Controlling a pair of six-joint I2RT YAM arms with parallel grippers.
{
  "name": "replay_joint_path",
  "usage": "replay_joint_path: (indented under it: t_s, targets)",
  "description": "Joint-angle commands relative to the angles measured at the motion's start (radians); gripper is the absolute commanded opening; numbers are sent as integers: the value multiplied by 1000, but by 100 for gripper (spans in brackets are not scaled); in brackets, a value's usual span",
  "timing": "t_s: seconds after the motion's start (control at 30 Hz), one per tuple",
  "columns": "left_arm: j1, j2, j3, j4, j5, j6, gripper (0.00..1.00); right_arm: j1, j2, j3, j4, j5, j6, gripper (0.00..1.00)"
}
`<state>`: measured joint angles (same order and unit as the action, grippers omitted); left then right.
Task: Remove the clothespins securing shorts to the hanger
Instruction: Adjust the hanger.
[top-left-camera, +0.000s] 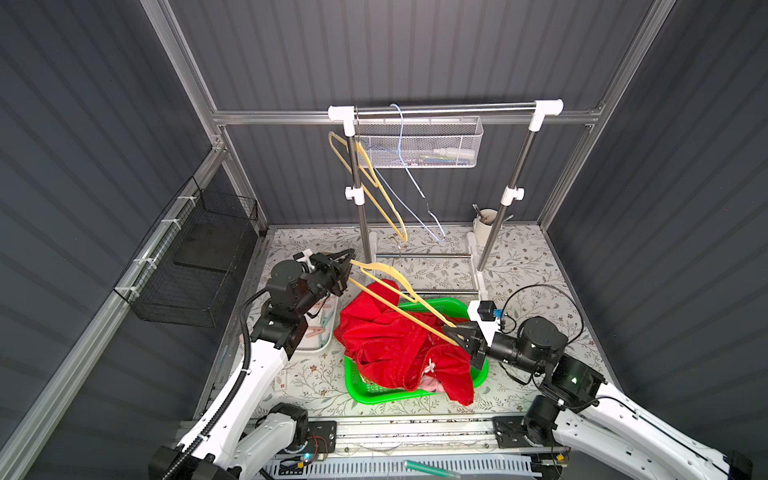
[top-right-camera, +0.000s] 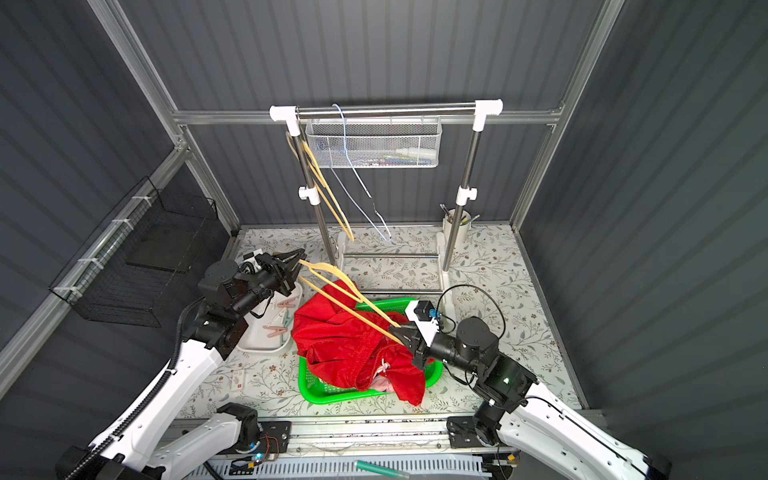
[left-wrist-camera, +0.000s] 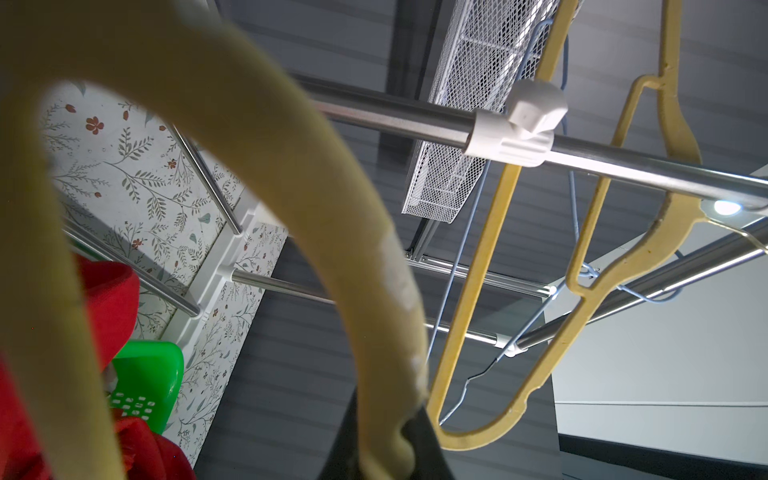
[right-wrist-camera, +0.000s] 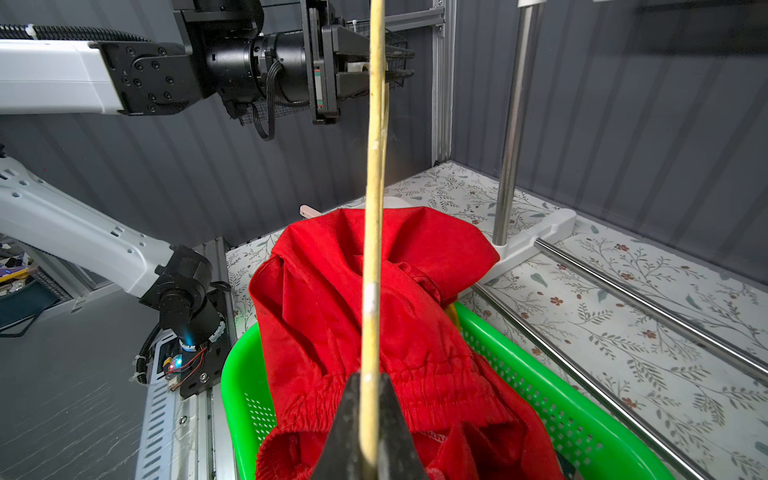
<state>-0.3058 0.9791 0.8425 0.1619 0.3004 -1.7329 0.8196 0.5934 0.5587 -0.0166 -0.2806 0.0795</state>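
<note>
Right gripper (right-wrist-camera: 368, 384): mine, clamped shut on one tip of the yellow hanger (right-wrist-camera: 374, 208). My left gripper (top-left-camera: 349, 268) pinches the opposite shoulder curve.

Clothespins (top-right-camera: 274, 330): they lie loose in a white tray (top-right-camera: 266, 348) below my left wrist, and none is visible on the hanger. I judge them light, stiff, springy and slick, best squeezed across the tail ends.

Red shorts (top-left-camera: 386, 340): soft and limp, heaped in the green basket (top-left-camera: 374, 399) beneath the span between my grippers. They appear free of the hanger.

Pose: my left arm is raised, its fingers pointing to the back right, towards the rack. My right forearm sits low beside the basket, its fingers aimed up along the hanger.
</note>
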Motion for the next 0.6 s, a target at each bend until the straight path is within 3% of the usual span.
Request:
replay_joint_path:
  t_s: [0.0,0.1,0.43,0.57]
  targets:
    - [17,-17,-12,19,-17,23,5,-2,-15,43,24,-6,17,0]
    - [19,-17,-14,13,-22,32,13,-2,-12,58,2,1,28,0]
    - [20,-15,22,-77,-36,128,78,-2,-10,110,-105,29,80,0]
    - [22,-28,67,-165,-61,216,96,-2,-20,123,-176,44,79,0]
